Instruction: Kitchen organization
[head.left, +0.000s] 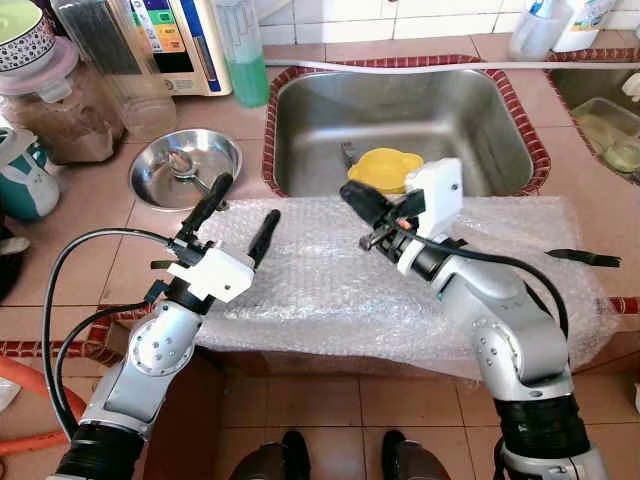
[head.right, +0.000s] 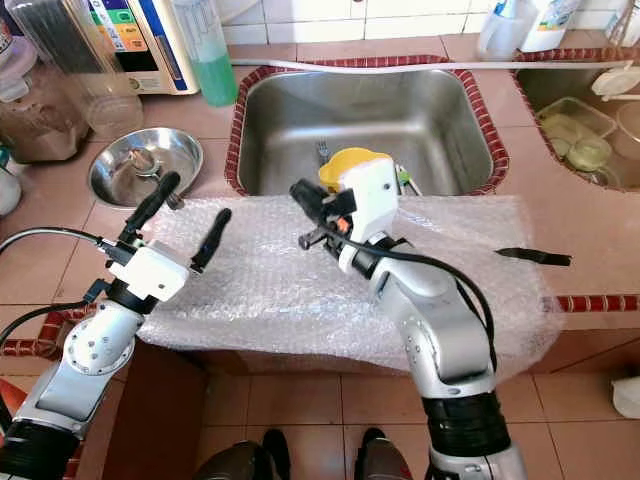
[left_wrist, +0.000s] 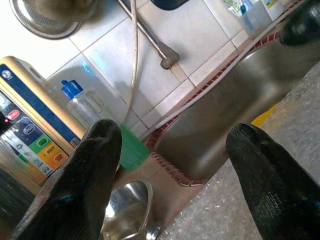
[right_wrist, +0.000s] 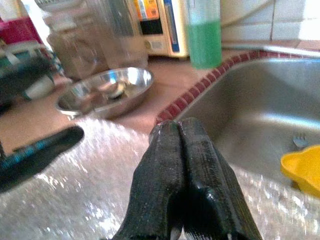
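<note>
A sheet of bubble wrap (head.left: 330, 270) is spread over the tiled counter in front of a steel sink (head.left: 400, 120). In the sink lie a yellow plastic piece (head.left: 385, 168) and a fork (head.right: 322, 152). My left gripper (head.left: 248, 198) hovers open over the sheet's left end, nothing between its fingers (left_wrist: 75, 190). Above the sheet's far edge, near the sink rim, my right gripper (head.left: 348, 192) is shut and holds nothing, its fingertips (right_wrist: 180, 127) pressed together. A steel bowl (head.left: 185, 168) with a spoon in it sits left of the sink.
A green soap bottle (head.left: 245, 60), a water purifier (head.left: 180, 40) and jars (head.left: 60, 100) crowd the back left. A thin black object (head.left: 583, 257) lies on the sheet's right end. A second basin with dishes (head.right: 580, 140) is at the far right. The counter's front edge is red tile.
</note>
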